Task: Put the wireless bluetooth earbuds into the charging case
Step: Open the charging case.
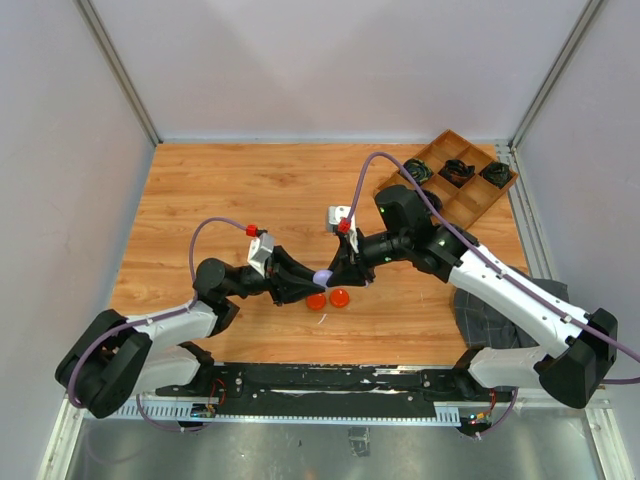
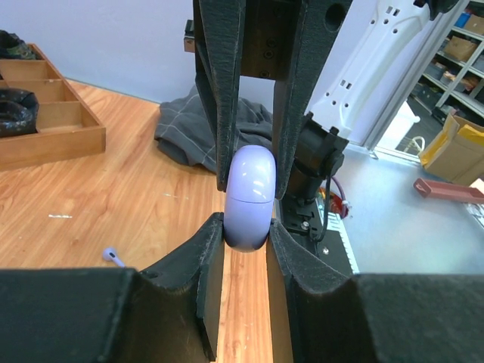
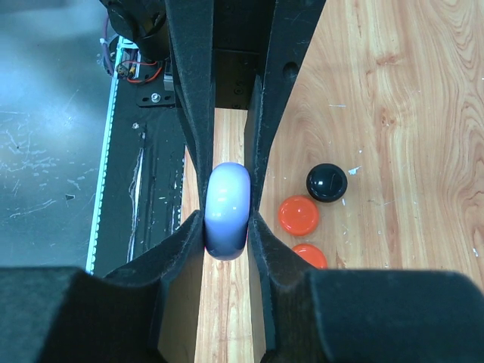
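charging case point(image 2: 249, 189): light, rigid, probably slippery; pinch its flanks
left gripper point(image 2: 246, 233): clamps it
right gripper point(image 3: 227, 225): clamps it

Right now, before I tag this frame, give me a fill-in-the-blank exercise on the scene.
1. The left gripper and right gripper both clamp one ____ case.
2. Beside the black disc lie ____ orange discs.
3. The tray holds coiled cables coloured ____.

Missing words: lilac; two; black.
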{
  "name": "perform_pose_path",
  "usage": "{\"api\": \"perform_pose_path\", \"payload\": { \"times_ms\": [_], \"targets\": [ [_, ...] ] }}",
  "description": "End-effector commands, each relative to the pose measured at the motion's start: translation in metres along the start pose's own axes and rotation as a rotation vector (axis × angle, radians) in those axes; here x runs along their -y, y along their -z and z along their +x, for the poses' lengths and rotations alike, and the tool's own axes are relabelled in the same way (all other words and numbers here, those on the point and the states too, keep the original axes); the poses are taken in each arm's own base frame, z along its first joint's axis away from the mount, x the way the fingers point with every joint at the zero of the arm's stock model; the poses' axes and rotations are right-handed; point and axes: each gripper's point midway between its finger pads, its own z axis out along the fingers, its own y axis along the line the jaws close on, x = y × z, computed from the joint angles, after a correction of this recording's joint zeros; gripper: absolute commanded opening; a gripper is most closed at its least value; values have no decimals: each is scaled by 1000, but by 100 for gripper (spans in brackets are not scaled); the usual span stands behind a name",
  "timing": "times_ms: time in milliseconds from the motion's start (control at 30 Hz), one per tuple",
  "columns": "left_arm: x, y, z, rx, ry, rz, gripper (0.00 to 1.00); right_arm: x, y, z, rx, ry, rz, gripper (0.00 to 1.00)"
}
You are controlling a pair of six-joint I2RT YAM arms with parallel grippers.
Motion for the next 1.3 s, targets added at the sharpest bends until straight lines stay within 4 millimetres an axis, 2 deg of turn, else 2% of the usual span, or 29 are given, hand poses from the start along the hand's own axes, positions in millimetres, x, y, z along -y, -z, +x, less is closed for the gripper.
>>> {"api": "perform_pose_path", "payload": {
  "times_ms": [0, 167, 200, 400, 600, 933, 1267],
  "targets": [
    [25, -1, -14, 45, -44, 113, 18, 9, -3, -19, 37, 76, 26, 15],
    [30, -1, -17, 67, -29, 144, 1, 11, -4, -21, 36, 78, 38, 19],
    [30, -1, -16, 68, -27, 140, 0, 11, -2, -22, 36, 80, 45, 20],
    [29, 3, -14, 73, -67, 121, 0, 18, 5, -23, 33, 89, 112, 37],
    [29, 5, -14, 65, -111, 104, 0, 27, 11, -26, 38, 91, 186, 46],
    [18, 7, 0, -5, -147, 59, 0, 33, 21, -38, 78, 78, 262, 55],
    [16, 9, 2, -13, -170, 41, 0, 43, 27, -41, 80, 61, 329, 58]
  ]
}}
